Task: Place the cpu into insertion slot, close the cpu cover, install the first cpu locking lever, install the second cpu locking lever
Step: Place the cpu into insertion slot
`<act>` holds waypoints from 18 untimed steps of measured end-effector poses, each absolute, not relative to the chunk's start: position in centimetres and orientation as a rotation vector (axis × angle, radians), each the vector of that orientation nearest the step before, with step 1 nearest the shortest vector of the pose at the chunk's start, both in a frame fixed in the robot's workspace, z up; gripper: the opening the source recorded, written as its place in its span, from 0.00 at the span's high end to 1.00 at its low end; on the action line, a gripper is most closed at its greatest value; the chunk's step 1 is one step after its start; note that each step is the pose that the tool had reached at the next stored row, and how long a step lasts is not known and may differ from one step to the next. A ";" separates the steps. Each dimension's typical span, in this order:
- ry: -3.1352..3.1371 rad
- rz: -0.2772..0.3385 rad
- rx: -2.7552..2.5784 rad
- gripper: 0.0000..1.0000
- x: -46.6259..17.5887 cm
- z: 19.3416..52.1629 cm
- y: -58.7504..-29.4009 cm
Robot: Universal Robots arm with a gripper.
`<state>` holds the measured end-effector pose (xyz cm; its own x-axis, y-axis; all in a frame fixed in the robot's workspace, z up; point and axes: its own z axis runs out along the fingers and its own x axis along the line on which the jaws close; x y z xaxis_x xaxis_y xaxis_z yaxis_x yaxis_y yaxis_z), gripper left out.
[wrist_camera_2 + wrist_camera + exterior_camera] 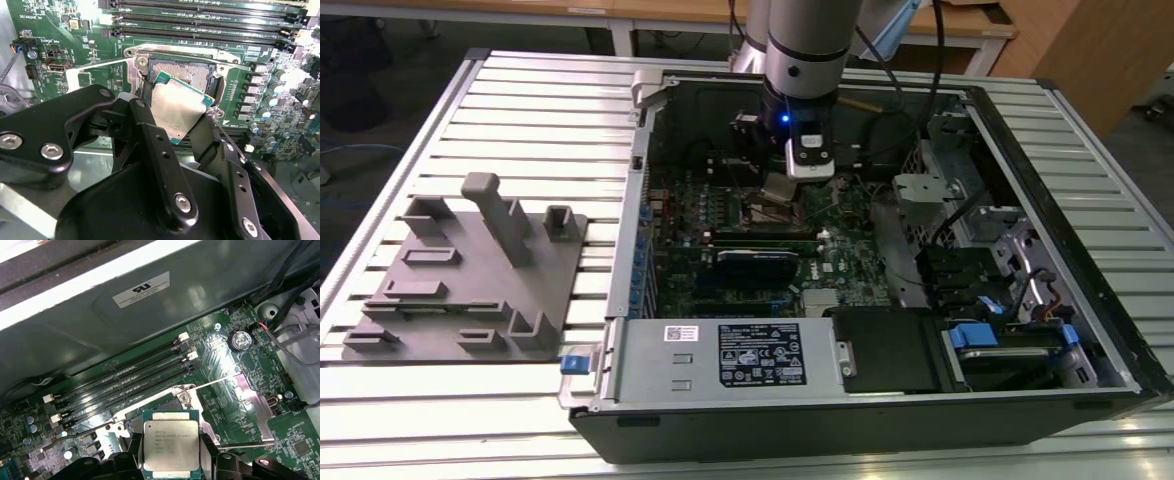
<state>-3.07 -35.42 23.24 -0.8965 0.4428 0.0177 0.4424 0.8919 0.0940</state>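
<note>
The end effector (177,114), nearest in the second wrist view, is part open. The cpu cover (129,75) lies folded open, so the way is free. The cpu (175,107), held by its edges, likely to spare the contacts, hangs tilted just above the insertion slot (192,72). The exterior view adds the slatted table (400,130).

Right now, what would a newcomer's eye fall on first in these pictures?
The silvery cpu, clamped between the black fingers, hangs tilted above the open insertion slot. In the exterior view, the arm reaches down into an open computer case on a slatted table.
</note>
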 end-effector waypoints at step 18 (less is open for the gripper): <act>3.014 0.152 0.844 0.46 -3.1 23.2 -35.4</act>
<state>-3.08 -35.42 23.22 -0.8550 0.5183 0.0185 0.5176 0.8503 0.0953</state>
